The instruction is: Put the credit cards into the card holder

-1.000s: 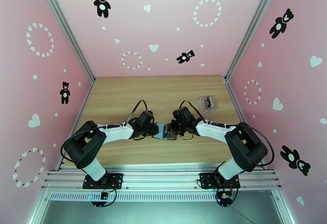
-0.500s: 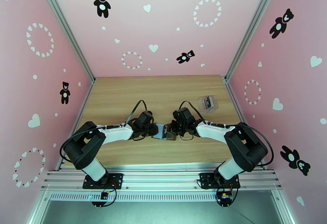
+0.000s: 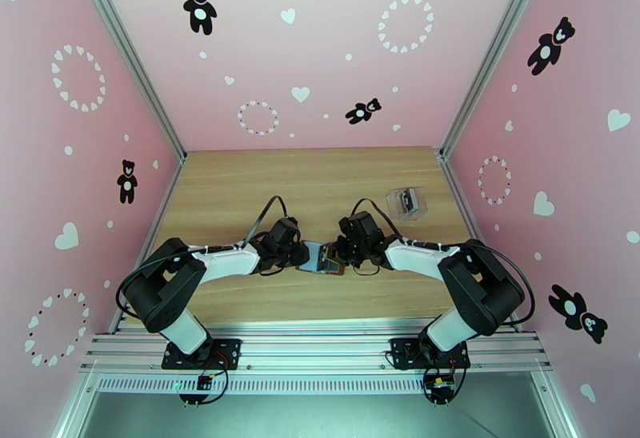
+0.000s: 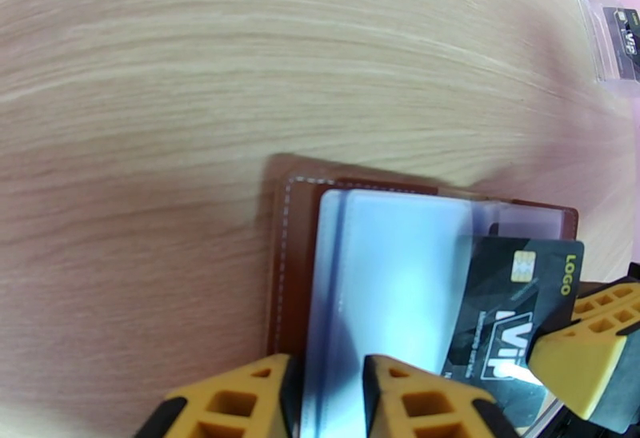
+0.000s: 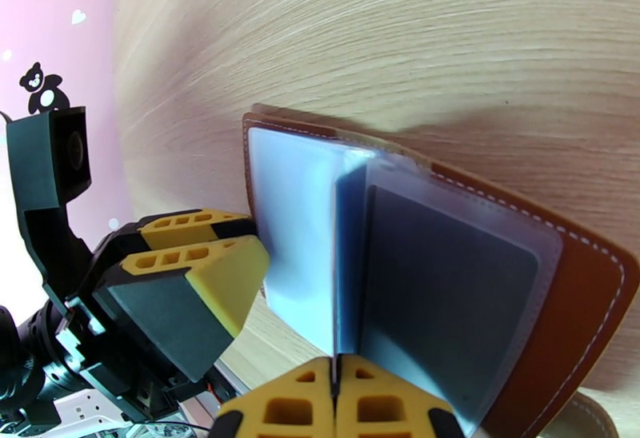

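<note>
Brown card holder [image 4: 293, 272] lies open just ahead of both sets of fingertips, one card part-way in.
Left gripper [image 4: 324, 380] is narrowed onto a clear leaf of the card holder, pinning it. Right gripper [image 5: 336, 390] is clamped on a black credit card [image 4: 496, 320], its leading edge seemingly under a sleeve, not seated. A second credit card [image 4: 627, 36] waits in a clear case [image 4: 600, 40], well beyond the right gripper. Both arms lie low, forearms turned inward, wrists facing each other.

Left wrist view: the black card [image 4: 500, 304] at the card holder [image 4: 298, 272] has "LOGO" in yellow-green at its corner and big white "ViP", small print unreadable; the second card [image 4: 630, 38] in the clear case [image 4: 598, 28] shows approx. the same letters, cut off.
</note>
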Tool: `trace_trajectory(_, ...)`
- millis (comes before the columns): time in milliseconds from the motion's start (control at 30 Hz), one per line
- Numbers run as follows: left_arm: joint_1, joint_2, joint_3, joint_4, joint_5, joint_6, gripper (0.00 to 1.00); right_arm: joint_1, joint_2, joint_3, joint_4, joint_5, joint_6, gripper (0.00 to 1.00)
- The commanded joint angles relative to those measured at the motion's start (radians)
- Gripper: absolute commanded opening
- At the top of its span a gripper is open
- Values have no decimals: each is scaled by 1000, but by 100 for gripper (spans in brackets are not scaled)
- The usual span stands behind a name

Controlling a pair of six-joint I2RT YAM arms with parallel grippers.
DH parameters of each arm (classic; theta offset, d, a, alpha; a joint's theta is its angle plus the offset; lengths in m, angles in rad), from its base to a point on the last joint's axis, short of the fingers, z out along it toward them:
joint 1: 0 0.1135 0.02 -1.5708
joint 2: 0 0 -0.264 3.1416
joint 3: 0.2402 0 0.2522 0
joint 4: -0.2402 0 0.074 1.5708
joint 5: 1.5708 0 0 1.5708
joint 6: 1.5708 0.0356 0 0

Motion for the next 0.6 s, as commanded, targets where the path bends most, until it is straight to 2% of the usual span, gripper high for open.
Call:
trace_trajectory(0,7,34,-41,-114,-34,-13,30,-3,-2,-19,27,-13,13,0)
trace_trajectory(567,7,39,-50,-124,-51,-17,29,-12,15,-60,73,-20,18,0)
